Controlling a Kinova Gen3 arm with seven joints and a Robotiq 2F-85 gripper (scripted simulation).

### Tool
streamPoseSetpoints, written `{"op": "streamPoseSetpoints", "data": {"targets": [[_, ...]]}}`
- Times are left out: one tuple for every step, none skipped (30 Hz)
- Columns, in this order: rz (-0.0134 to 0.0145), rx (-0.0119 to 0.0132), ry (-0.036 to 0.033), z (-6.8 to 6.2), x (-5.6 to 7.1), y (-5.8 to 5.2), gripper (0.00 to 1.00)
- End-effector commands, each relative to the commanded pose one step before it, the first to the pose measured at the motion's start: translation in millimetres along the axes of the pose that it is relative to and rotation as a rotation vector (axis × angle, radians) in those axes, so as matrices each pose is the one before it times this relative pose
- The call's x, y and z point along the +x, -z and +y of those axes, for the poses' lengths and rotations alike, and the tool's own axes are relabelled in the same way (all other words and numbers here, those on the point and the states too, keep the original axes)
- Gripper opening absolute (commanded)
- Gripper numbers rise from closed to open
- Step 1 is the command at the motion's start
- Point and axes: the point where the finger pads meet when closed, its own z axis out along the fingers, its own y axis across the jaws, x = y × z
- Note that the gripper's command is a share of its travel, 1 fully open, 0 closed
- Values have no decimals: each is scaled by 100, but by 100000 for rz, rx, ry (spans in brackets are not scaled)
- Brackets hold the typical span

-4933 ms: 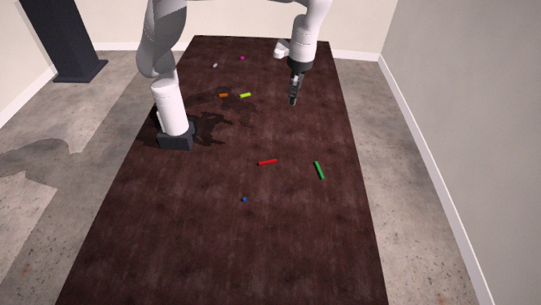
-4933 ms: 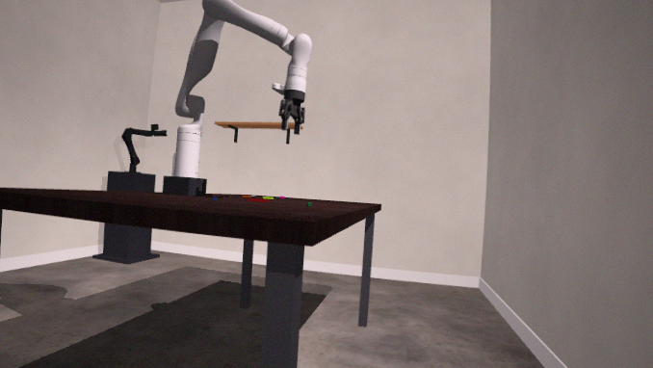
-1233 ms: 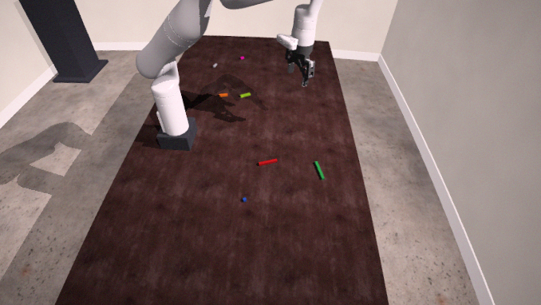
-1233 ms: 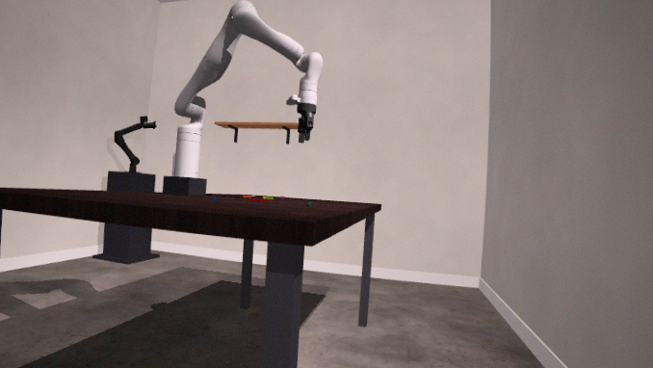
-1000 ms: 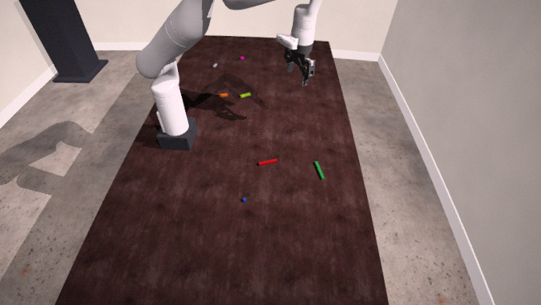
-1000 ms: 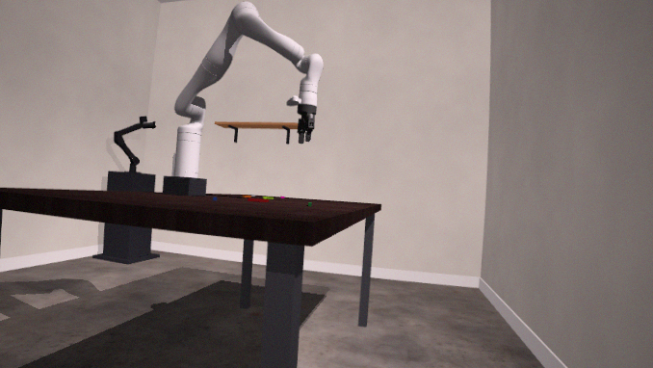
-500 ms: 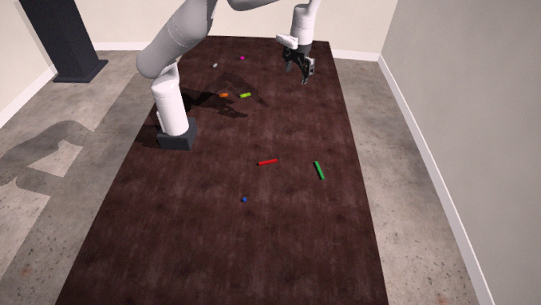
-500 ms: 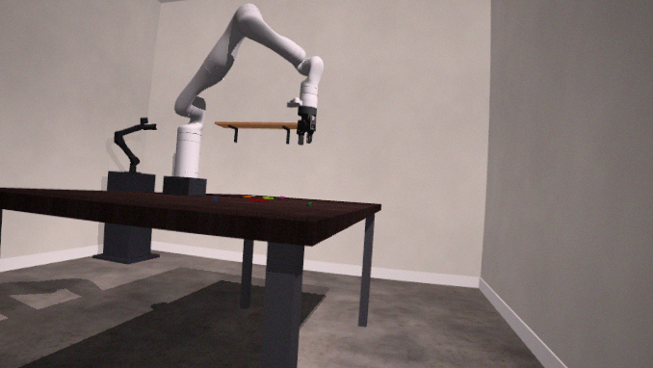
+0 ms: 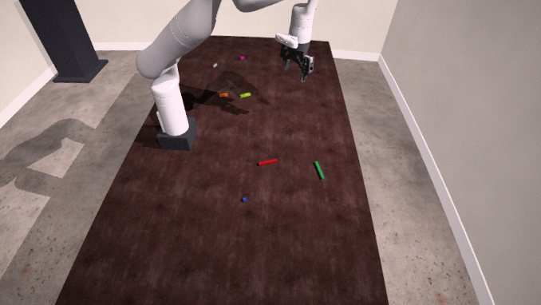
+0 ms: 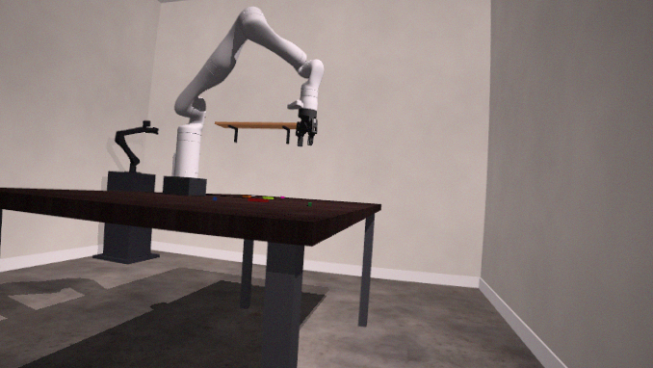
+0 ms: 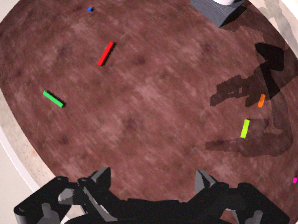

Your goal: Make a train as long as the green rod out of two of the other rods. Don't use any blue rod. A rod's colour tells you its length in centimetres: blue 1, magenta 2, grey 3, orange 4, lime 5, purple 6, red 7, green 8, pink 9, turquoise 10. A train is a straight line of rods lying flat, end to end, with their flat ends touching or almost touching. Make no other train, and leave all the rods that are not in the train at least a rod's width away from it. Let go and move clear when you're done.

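My gripper (image 9: 296, 69) (image 10: 304, 141) (image 11: 153, 179) is open and empty, high above the far right part of the table. The green rod (image 9: 319, 170) (image 11: 53, 99) lies flat at the right middle. The red rod (image 9: 267, 162) (image 11: 105, 54) lies to its left. The blue rod (image 9: 244, 199) (image 11: 91, 8) lies nearer the front. The orange rod (image 9: 223, 95) (image 11: 261, 100) and the lime rod (image 9: 245, 95) (image 11: 245, 128) lie close together in the arm's shadow. The grey rod (image 9: 215, 65) and the magenta rod (image 9: 242, 57) (image 11: 294, 180) lie at the far end.
The arm's base (image 9: 176, 136) (image 11: 218, 4) stands on the left side of the dark brown table (image 9: 199, 239) (image 10: 193, 217). A wooden shelf (image 10: 255, 125) hangs on the back wall. A dark pedestal (image 9: 64, 40) stands off the table at far left.
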Motion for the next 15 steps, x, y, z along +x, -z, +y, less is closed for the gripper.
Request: {"op": "streamPoseSetpoints", "data": {"targets": [[-39,-29,342,153,-96,7,100],[84,-224,5172,925,-509,-294,100],[0,0,0,0,0,0,100],[0,0,0,0,0,0,100],[0,0,0,0,0,0,100],[0,0,0,0,0,0,100],[0,0,0,0,0,0,100],[0,0,0,0,0,0,100],[0,0,0,0,0,0,100],[0,0,0,0,0,0,100],[82,-217,5150,906,-534,-295,100],[0,0,0,0,0,0,100],[0,0,0,0,0,0,100],[0,0,0,0,0,0,100],[0,0,0,0,0,0,100]]}}
